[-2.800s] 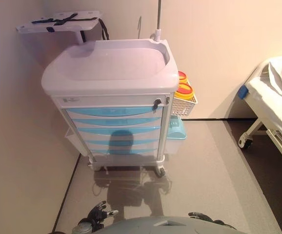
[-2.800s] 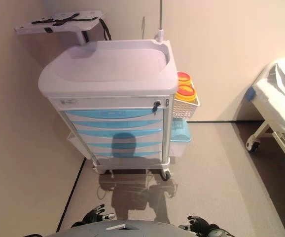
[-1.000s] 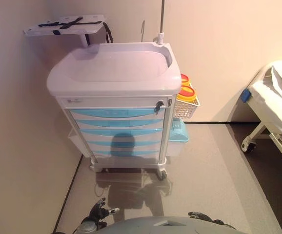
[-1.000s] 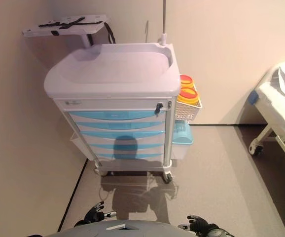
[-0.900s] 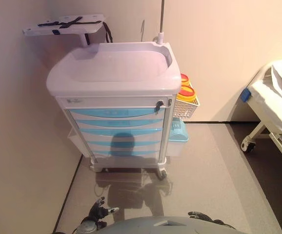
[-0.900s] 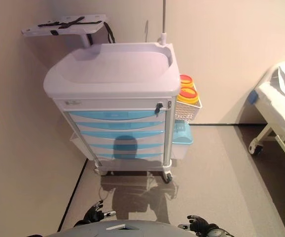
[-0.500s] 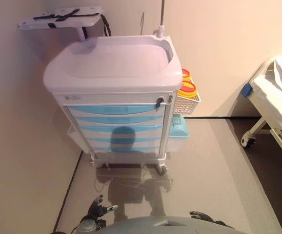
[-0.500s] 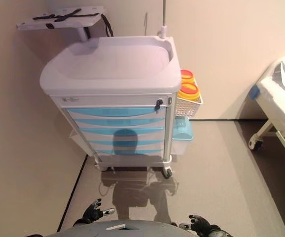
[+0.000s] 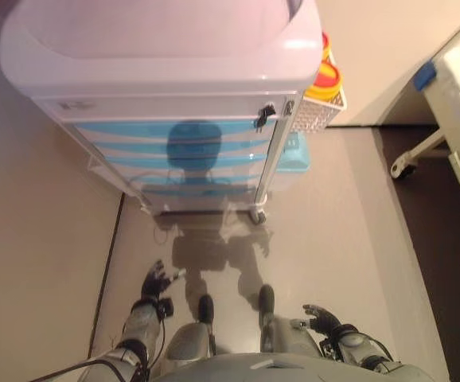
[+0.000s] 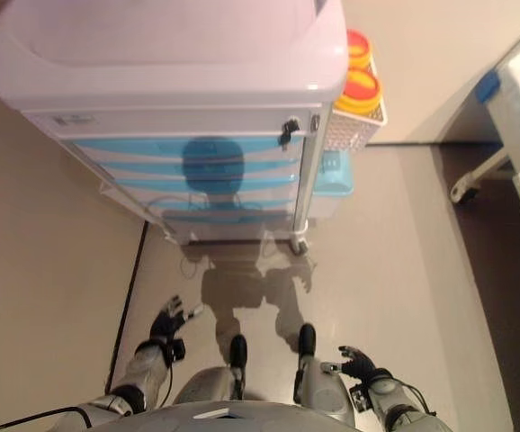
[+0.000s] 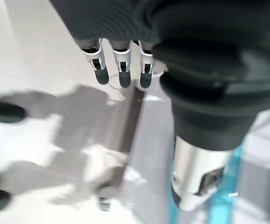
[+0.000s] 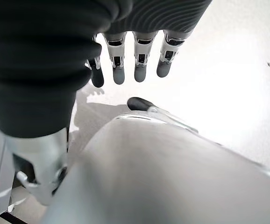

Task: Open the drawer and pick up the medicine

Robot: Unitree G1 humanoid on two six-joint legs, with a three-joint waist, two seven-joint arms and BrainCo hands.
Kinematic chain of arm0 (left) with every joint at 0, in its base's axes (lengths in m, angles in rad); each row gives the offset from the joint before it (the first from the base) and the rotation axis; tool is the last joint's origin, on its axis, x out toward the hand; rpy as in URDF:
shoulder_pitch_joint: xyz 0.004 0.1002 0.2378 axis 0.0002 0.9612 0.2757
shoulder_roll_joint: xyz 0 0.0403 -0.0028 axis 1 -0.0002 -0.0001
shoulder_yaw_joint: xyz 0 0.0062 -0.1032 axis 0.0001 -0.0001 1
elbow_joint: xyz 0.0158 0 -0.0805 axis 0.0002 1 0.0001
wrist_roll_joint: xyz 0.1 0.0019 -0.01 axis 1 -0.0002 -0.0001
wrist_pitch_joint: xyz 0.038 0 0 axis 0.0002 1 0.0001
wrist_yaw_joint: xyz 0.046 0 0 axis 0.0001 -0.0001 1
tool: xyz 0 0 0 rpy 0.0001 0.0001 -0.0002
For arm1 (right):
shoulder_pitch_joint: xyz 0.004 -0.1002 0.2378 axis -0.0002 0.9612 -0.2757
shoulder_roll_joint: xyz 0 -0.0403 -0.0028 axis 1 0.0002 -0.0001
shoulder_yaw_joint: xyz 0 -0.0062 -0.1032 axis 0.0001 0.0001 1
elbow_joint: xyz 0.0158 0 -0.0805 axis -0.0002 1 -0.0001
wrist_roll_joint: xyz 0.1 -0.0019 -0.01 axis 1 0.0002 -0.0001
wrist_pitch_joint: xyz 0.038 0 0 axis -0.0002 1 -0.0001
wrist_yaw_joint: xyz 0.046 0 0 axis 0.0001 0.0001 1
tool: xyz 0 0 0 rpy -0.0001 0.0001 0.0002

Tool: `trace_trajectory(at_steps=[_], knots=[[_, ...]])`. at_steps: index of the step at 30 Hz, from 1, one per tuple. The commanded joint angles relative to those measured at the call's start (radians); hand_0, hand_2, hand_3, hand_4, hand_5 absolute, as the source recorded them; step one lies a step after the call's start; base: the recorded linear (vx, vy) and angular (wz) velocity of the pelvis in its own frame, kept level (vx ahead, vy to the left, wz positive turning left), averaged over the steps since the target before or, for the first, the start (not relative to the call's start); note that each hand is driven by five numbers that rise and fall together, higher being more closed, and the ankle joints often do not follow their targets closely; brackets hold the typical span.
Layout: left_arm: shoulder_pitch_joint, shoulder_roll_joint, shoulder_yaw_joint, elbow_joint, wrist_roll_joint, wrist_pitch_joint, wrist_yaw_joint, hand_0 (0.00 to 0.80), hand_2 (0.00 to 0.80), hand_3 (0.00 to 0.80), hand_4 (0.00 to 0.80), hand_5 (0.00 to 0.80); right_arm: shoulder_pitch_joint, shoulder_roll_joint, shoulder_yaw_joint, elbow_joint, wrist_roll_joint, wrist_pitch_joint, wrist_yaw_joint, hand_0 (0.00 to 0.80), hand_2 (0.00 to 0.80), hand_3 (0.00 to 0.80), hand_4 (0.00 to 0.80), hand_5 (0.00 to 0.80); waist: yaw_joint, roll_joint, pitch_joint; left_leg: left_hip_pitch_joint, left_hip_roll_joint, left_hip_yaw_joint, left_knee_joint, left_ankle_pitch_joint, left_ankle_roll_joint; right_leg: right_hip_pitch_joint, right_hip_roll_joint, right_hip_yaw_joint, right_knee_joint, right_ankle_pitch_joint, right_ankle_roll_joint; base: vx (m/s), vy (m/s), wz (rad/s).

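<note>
The medical cart (image 9: 166, 56) is now being seen from much closer and from more steeply above than half a second ago: its top is filling the upper part of the head views and the side shelf at its back is no longer being shown, so the whole picture is being shifted by the camera, and the cart itself is not being moved. This is being read as an approach toward the cart that is being closed. The blue drawers (image 9: 178, 151) are all being kept flush with the cart front, none pulled out, and the medicine is not being shown anywhere; it is being presumed to lie inside a shut drawer. The left hand (image 9: 156, 281) is being held low beside the body, fingers spread and relaxed, nothing in it, well short of the drawer fronts. The right hand (image 10: 354, 364) is likewise being carried low with loosely parted fingers (image 12: 139, 70), empty. The opening step is being judged as not yet begun; a reach up to a drawer front is what is being called for next.
</note>
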Motion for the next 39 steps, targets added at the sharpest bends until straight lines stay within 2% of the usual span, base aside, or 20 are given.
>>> trace_trajectory(at_steps=[1, 6, 14, 20, 21, 22, 30, 36, 39], knots=[[-0.043, 0.018, 0.04, -0.09, -0.159, -0.052, -0.092, 0.0, 0.0, 0.0, 0.0, 0.0, 0.004, -0.003, 0.059, -0.045, 0.04, 0.007, -0.028, 0.0, 0.0, 0.0, 0.0, 0.0, -0.013, -0.026, 0.038, -0.176, -0.098, 0.058, 0.188, -0.063, 0.106, -0.082, -0.026, 0.02, 0.114, 0.0, 0.033, -0.099, 0.069, -0.1], [-0.107, 0.045, 0.025, -0.26, -0.391, -0.059, -0.228, 0.0, 0.0, 0.0, 0.0, 0.0, -0.009, -0.041, 0.067, -0.094, 0.081, 0.018, -0.042, 0.0, 0.0, 0.0, 0.0, 0.0, -0.037, -0.029, 0.071, -0.318, -0.092, 0.073, 0.328, -0.102, 0.117, -0.234, -0.01, 0.051, 0.224, -0.024, 0.016, -0.074, 0.064, -0.17], [-0.214, 0.054, 0.043, -0.408, -0.708, -0.065, -0.487, 0.0, 0.0, 0.0, 0.0, 0.0, 0.009, -0.07, 0.074, -0.131, 0.099, 0.016, -0.029, 0.0, 0.0, 0.0, 0.0, 0.0, -0.073, -0.054, 0.102, -0.463, -0.075, 0.083, 0.468, -0.155, 0.126, -0.372, 0.016, 0.091, 0.312, -0.027, 0.001, -0.038, 0.022, -0.11], [-0.354, 0.111, 0.065, -0.409, -0.855, -0.035, -0.552, 0.0, 0.0, 0.0, 0.0, 0.0, 0.009, -0.084, 0.106, -0.125, 0.104, 0.001, -0.007, 0.0, 0.0, 0.0, 0.0, 0.0, -0.106, -0.072, 0.121, -0.504, -0.056, 0.096, 0.513, -0.171, 0.126, -0.411, 0.032, 0.119, 0.327, -0.016, -0.002, -0.002, 0.014, -0.07], [-0.374, 0.123, 0.068, -0.404, -0.868, -0.029, -0.556, 0.0, 0.0, 0.0, 0.0, 0.0, 0.011, -0.085, 0.11, -0.125, 0.105, -0.004, -0.004, 0.0, 0.0, 0.0, 0.0, 0.0, -0.108, -0.069, 0.12, -0.494, -0.051, 0.088, 0.522, -0.205, 0.121, -0.404, 0.04, 0.123, 0.335, -0.041, 0.003, 0.087, 0.017, -0.06], [-0.393, 0.131, 0.072, -0.398, -0.88, -0.024, -0.558, 0.0, 0.0, 0.0, 0.0, 0.0, 0.011, -0.086, 0.116, -0.127, 0.107, -0.007, -0.002, 0.0, 0.0, 0.0, 0.0, 0.0, -0.112, -0.073, 0.122, -0.497, -0.049, 0.09, 0.526, -0.208, 0.121, -0.406, 0.041, 0.124, 0.333, -0.039, 0.002, 0.087, 0.012, -0.1], [-0.588, 0.252, 0.09, -0.284, -0.985, 0.022, -0.604, 0.0, 0.0, 0.0, 0.0, 0.0, 0.007, -0.086, 0.159, -0.122, 0.123, -0.044, 0.009, 0.0, 0.0, 0.0, 0.0, 0.0, -0.141, -0.107, 0.138, -0.534, -0.029, 0.105, 0.587, -0.243, 0.116, -0.412, 0.051, 0.134, 0.314, -0.027, 0.005, 0.003, -0.018, -0.09], [-0.693, 0.315, 0.082, -0.285, -1.088, 0.087, -0.758, 0.0, 0.0, 0.0, 0.0, 0.0, 0.01, -0.089, 0.185, -0.115, 0.13, -0.069, 0.021, 0.0, 0.0, 0.0, 0.0, 0.0, -0.149, -0.124, 0.154, -0.539, -0.027, 0.109, 0.608, -0.258, 0.113, -0.403, 0.054, 0.134, 0.295, -0.021, 0.006, 0.002, -0.003, -0.01], [-0.737, 0.331, 0.079, -0.302, -1.16, 0.12, -0.772, 0.0, 0.0, 0.0, 0.0, 0.0, 0.008, -0.087, 0.2, -0.11, 0.135, -0.076, 0.028, 0.0, 0.0, 0.0, 0.0, 0.0, -0.15, -0.133, 0.162, -0.539, -0.025, 0.109, 0.619, -0.265, 0.112, -0.397, 0.056, 0.132, 0.294, -0.019, 0.007, 0.008, -0.011, 0.0]])
